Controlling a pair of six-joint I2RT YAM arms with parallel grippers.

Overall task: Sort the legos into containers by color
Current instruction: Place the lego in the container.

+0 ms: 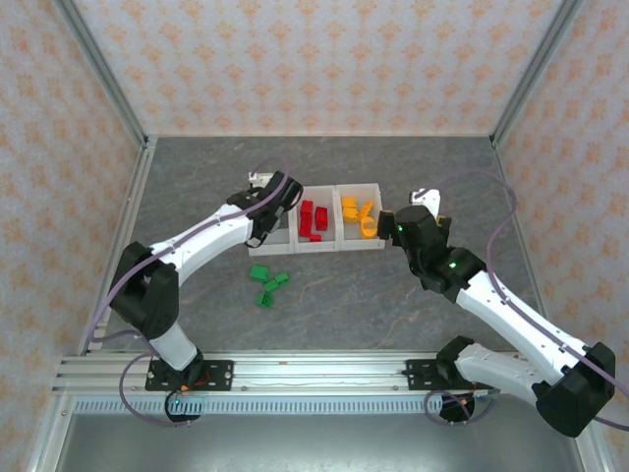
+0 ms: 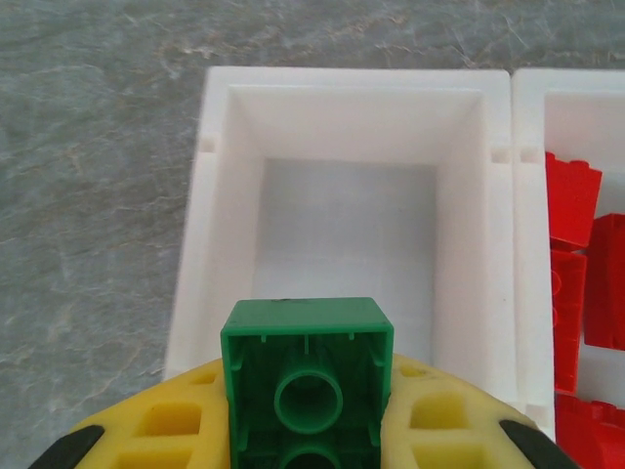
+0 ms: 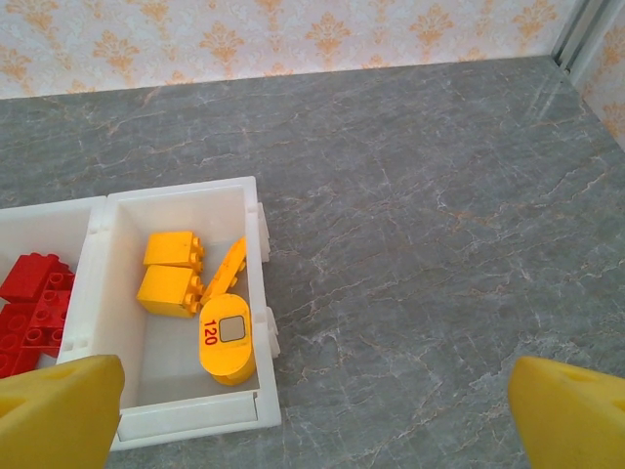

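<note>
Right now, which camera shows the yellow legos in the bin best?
Right wrist: the yellow legos lie close and unobstructed in the end bin. Top external shows them much smaller.

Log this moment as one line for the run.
left gripper: shut on green lego over left bin | right gripper: open near right bin | middle bin: red legos | right bin: orange-yellow legos | table: loose green legos
</note>
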